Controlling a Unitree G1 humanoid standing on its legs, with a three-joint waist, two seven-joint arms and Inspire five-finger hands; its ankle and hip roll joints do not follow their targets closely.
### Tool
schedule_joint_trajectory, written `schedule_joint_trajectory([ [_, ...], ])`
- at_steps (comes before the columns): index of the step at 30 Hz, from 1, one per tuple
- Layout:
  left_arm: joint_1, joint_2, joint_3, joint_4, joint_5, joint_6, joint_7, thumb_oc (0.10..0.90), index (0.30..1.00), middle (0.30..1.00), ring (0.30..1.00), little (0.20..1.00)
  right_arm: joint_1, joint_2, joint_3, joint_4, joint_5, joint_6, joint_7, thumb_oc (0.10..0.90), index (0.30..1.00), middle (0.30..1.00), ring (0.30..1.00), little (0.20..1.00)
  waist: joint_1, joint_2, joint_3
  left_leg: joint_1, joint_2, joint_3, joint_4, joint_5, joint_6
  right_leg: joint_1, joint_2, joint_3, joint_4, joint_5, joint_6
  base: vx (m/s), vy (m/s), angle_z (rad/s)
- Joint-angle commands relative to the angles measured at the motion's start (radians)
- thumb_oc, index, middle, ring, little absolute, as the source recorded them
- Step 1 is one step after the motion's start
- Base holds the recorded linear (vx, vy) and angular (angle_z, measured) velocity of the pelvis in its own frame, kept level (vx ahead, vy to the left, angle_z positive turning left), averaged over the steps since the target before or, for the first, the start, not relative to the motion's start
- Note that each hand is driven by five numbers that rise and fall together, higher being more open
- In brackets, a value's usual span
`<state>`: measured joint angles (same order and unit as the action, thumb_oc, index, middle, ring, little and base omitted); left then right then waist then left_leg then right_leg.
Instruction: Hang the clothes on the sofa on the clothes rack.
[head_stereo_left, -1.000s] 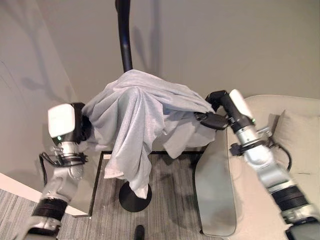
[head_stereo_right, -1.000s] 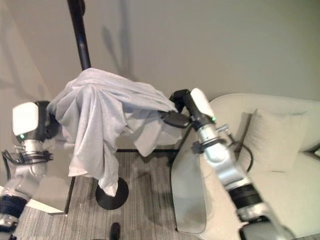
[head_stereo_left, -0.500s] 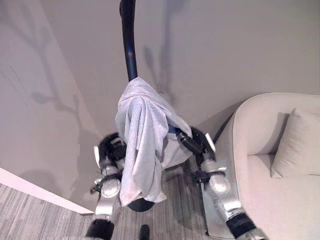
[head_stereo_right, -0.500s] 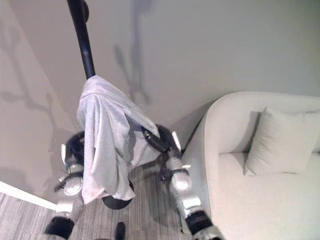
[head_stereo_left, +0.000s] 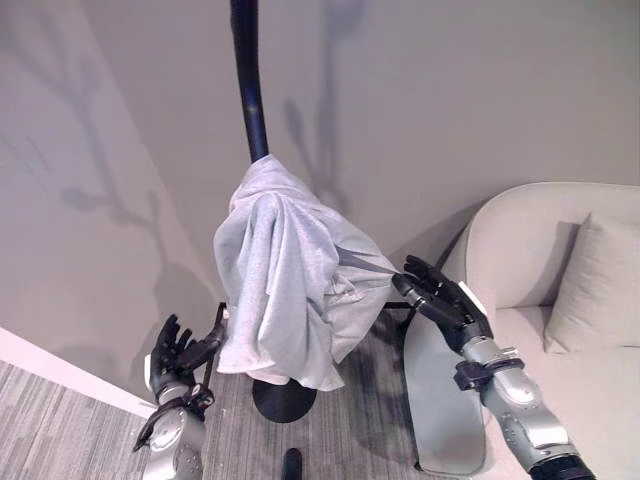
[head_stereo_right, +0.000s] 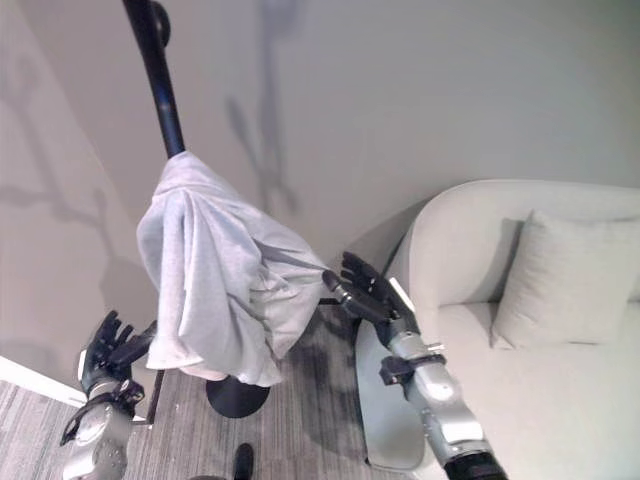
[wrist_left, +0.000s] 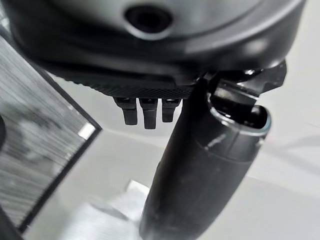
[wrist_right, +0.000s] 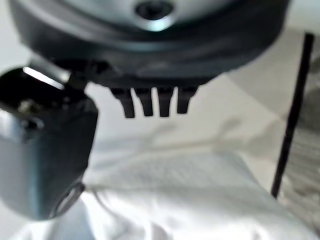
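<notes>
Grey garment (head_stereo_left: 285, 285) draped on rack (head_stereo_left: 248, 90) | left hand (head_stereo_left: 175, 350), right hand (head_stereo_left: 440, 298) released, flanking it

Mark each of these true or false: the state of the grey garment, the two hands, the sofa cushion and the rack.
1. The grey garment hangs draped on the black rack. True.
2. The right hand is clenched on the garment. False: its fingers are spread open beside the cloth.
3. The left hand is open, low beside the garment. True.
4. A cushion lies on the floor. False: it rests on the sofa.
5. The rack has fallen over. False: it stands upright.
</notes>
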<state>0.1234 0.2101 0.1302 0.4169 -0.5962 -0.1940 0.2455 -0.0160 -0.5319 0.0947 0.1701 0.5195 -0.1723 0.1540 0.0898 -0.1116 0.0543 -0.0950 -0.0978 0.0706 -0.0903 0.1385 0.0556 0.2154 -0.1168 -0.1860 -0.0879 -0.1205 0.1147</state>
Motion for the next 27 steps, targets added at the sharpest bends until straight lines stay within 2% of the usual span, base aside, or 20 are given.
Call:
schedule_joint_trajectory([
  [1, -0.029, 0.041, 0.017, 0.027, -0.03, -0.109, -0.105, 0.8, 0.9, 0.9, 0.9, 0.9, -0.037, -0.041, -0.056, -0.107, 0.096, -0.098, 0.121, 0.8, 0.9, 0.9, 0.9, 0.9, 0.013, 0.012, -0.106, 0.025, 0.083, 0.053, 0.014, -0.11, -0.059, -0.042, 0.007, -0.043, 0.087, 0.006, 0.02, -0.04, -0.019, -0.05],
  [2, -0.026, 0.035, 0.03, 0.071, -0.05, -0.108, -0.117, 0.8, 0.9, 0.9, 0.9, 0.9, -0.027, -0.058, -0.069, -0.129, 0.117, -0.091, 0.155, 0.8, 0.9, 0.9, 0.9, 0.9, 0.01, 0.014, -0.105, 0.024, 0.085, 0.057, 0.015, -0.11, -0.058, -0.044, 0.004, -0.045, 0.089, 0.007, 0.023, -0.04, -0.009, -0.06],
  [3, -0.01, 0.027, 0.048, 0.134, -0.084, -0.099, -0.158, 0.8, 0.9, 0.9, 0.9, 0.9, -0.023, -0.118, -0.094, -0.152, 0.138, -0.075, 0.208, 0.8, 0.9, 0.9, 0.9, 0.9, 0.005, 0.016, -0.104, 0.025, 0.089, 0.065, 0.015, -0.111, -0.059, -0.048, 0.0, -0.045, 0.091, 0.009, 0.026, -0.04, -0.009, -0.09],
  [4, -0.011, 0.027, 0.048, 0.136, -0.086, -0.1, -0.16, 0.8, 0.9, 0.9, 0.9, 0.9, -0.023, -0.12, -0.095, -0.152, 0.14, -0.075, 0.209, 0.8, 0.9, 0.9, 0.9, 0.9, 0.006, 0.018, -0.104, 0.025, 0.09, 0.065, 0.015, -0.112, -0.059, -0.049, 0.0, -0.044, 0.091, 0.009, 0.026, -0.03, 0.004, -0.08],
  [7, 0.011, 0.01, 0.081, 0.24, -0.128, -0.092, -0.204, 0.8, 0.9, 0.9, 0.9, 0.9, -0.018, -0.206, -0.119, -0.181, 0.209, -0.042, 0.297, 0.8, 0.9, 0.9, 0.9, 0.9, -0.003, 0.019, -0.106, 0.028, 0.092, 0.076, 0.015, -0.114, -0.061, -0.052, -0.004, -0.045, 0.095, 0.015, 0.031, -0.02, 0.009, -0.22],
  [8, 0.015, 0.006, 0.093, 0.343, -0.133, -0.08, -0.244, 0.8, 0.9, 0.9, 0.9, 0.9, -0.02, -0.309, -0.1, -0.228, 0.261, -0.003, 0.391, 0.8, 0.9, 0.9, 0.9, 0.9, -0.011, 0.019, -0.108, 0.03, 0.096, 0.088, 0.015, -0.115, -0.065, -0.056, -0.007, -0.044, 0.097, 0.02, 0.035, -0.02, 0.005, -0.15],
  [11, 0.007, 0.003, 0.103, 0.413, -0.15, -0.075, -0.27, 0.8, 0.9, 0.9, 0.9, 0.9, -0.019, -0.355, -0.086, -0.261, 0.317, 0.031, 0.439, 0.8, 0.9, 0.9, 0.9, 0.9, -0.018, 0.019, -0.107, 0.031, 0.099, 0.095, 0.015, -0.114, -0.067, -0.06, -0.007, -0.04, 0.099, 0.022, 0.036, -0.03, 0.003, -0.11],
  [13, -0.002, 0.008, 0.104, 0.482, -0.143, -0.064, -0.288, 0.8, 0.9, 0.9, 0.9, 0.9, -0.012, -0.345, -0.07, -0.232, 0.365, 0.05, 0.453, 0.8, 0.9, 0.9, 0.9, 0.9, -0.022, 0.018, -0.107, 0.031, 0.102, 0.098, 0.015, -0.113, -0.069, -0.062, -0.006, -0.04, 0.1, 0.022, 0.035, -0.02, -0.002, -0.13],
  [15, -0.01, 0.007, 0.104, 0.525, -0.154, -0.055, -0.295, 0.8, 0.9, 0.9, 0.9, 0.9, 0.01, -0.265, -0.054, -0.158, 0.426, 0.077, 0.439, 0.8, 0.9, 0.9, 0.9, 0.9, -0.023, 0.018, -0.105, 0.032, 0.102, 0.099, 0.016, -0.113, -0.07, -0.062, -0.005, -0.04, 0.101, 0.022, 0.032, -0.01, 0.004, -0.11],
  [19, -0.03, 0.013, 0.108, 0.666, -0.139, -0.028, -0.294, 0.8, 0.9, 0.9, 0.9, 0.9, 0.081, 0.074, -0.028, 0.136, 0.509, 0.074, 0.335, 0.8, 0.9, 0.9, 0.9, 0.9, -0.024, 0.02, -0.097, 0.04, 0.098, 0.093, 0.018, -0.117, -0.066, -0.058, -0.006, -0.042, 0.108, 0.017, 0.026, 0.0, 0.0, 0.0],
  [21, -0.04, 0.011, 0.12, 0.775, -0.131, -0.009, -0.294, 0.8, 0.9, 0.9, 0.9, 0.9, 0.107, 0.233, -0.034, 0.352, 0.512, 0.052, 0.277, 0.8, 0.9, 0.9, 0.9, 0.9, -0.024, 0.024, -0.098, 0.041, 0.097, 0.086, 0.019, -0.118, -0.064, -0.057, -0.006, -0.046, 0.113, 0.009, 0.021, 0.0, 0.0, 0.0],
  [22, -0.041, 0.014, 0.123, 0.801, -0.128, -0.008, -0.292, 0.8, 0.9, 0.9, 0.9, 0.9, 0.113, 0.27, -0.043, 0.42, 0.504, 0.057, 0.274, 0.8, 0.9, 0.9, 0.9, 0.9, -0.024, 0.026, -0.099, 0.036, 0.097, 0.083, 0.019, -0.114, -0.064, -0.062, -0.004, -0.048, 0.113, 0.009, 0.019, 0.02, 0.036, 0.1],
  [23, -0.038, 0.0, 0.106, 0.891, -0.093, 0.01, -0.285, 0.8, 0.9, 0.9, 0.9, 0.9, 0.094, 0.39, -0.119, 0.701, 0.554, 0.037, 0.184, 0.8, 0.9, 0.9, 0.9, 0.9, -0.022, 0.032, -0.1, 0.038, 0.087, 0.073, 0.017, -0.113, -0.063, -0.053, -0.005, -0.059, 0.114, 0.0, 0.015, 0.0, 0.034, 0.15],
  [24, -0.04, 0.001, 0.106, 0.891, -0.093, 0.01, -0.286, 0.8, 0.9, 0.9, 0.9, 0.9, 0.091, 0.39, -0.12, 0.704, 0.554, 0.037, 0.185, 0.8, 0.9, 0.9, 0.9, 0.9, -0.022, 0.034, -0.102, 0.033, 0.089, 0.072, 0.015, -0.109, -0.063, -0.057, -0.003, -0.059, 0.112, 0.005, 0.014, 0.02, 0.038, 0.21],
  [27, -0.049, -0.017, 0.065, 0.918, -0.072, 0.013, -0.277, 0.8, 0.9, 0.9, 0.9, 0.9, 0.041, 0.433, -0.16, 1.02, 0.525, 0.078, 0.103, 0.8, 0.9, 0.9, 0.9, 0.9, -0.009, 0.039, -0.109, 0.036, 0.08, 0.059, 0.014, -0.112, -0.061, -0.05, -0.004, -0.073, 0.105, 0.004, 0.013, 0.02, 0.027, 0.18],
])
